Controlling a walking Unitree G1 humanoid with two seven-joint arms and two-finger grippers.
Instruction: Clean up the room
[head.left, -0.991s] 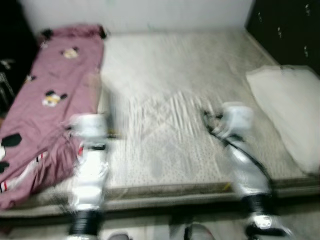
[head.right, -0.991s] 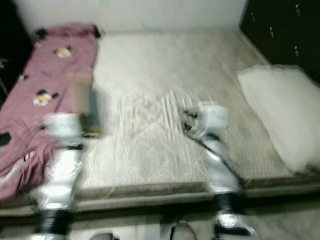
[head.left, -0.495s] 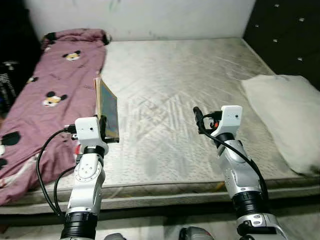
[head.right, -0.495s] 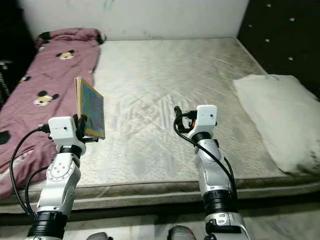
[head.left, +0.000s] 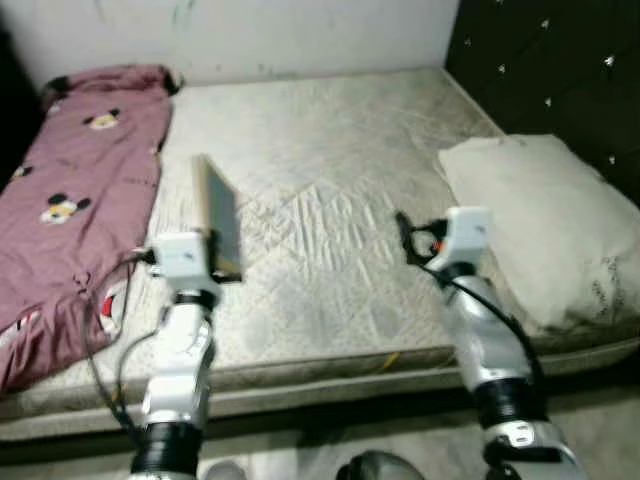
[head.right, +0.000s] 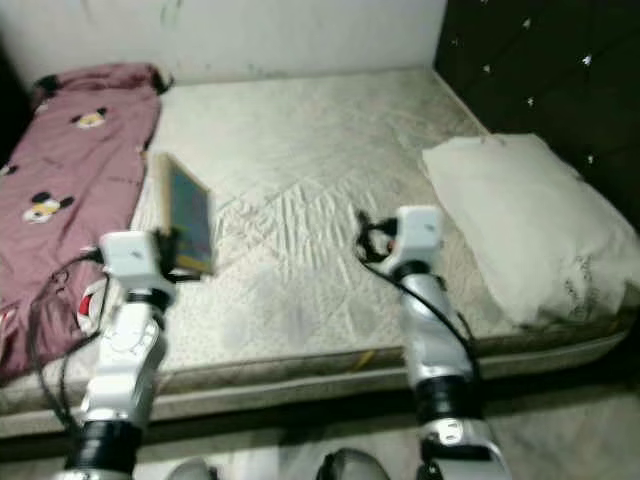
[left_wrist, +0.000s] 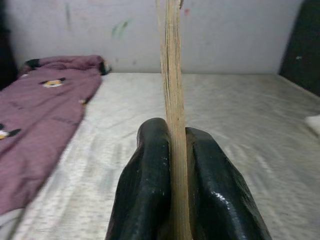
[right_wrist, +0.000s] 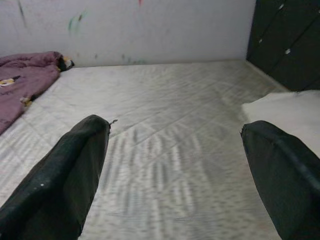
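— Held in the left gripper (left_wrist: 172, 165)?
— A thin, flat, tan-edged book with a blue-green cover (head.left: 218, 212), clamped edge-on between both black fingers (left_wrist: 145, 185). Standing upright, left of centre in the left eye view, raised over the near part of the pale quilted mattress (head.left: 320, 150). Seen edge-on in the left wrist view: a narrow tan strip rising from the fingers to the top of the frame.

— Cover details?
— Blue-green with a yellowish border, slightly blurred; no print legible.

— And the right gripper (right_wrist: 175, 165)?
— Spread wide, nothing between its fingers (right_wrist: 65, 175). Poised right of centre in the left eye view, above the mattress, near the rumpled white pillow (head.left: 540, 220).

— Around them?
— Pink blanket with cartoon mouse heads (head.left: 70, 190) along the left side of the frame, lying on top of the mattress. White pillow at the right edge, against the dark tufted headboard (head.left: 560, 70). Pale wall (head.left: 250, 35) across the top. Black cable (head.left: 105, 340) looping beside the left silver arm.
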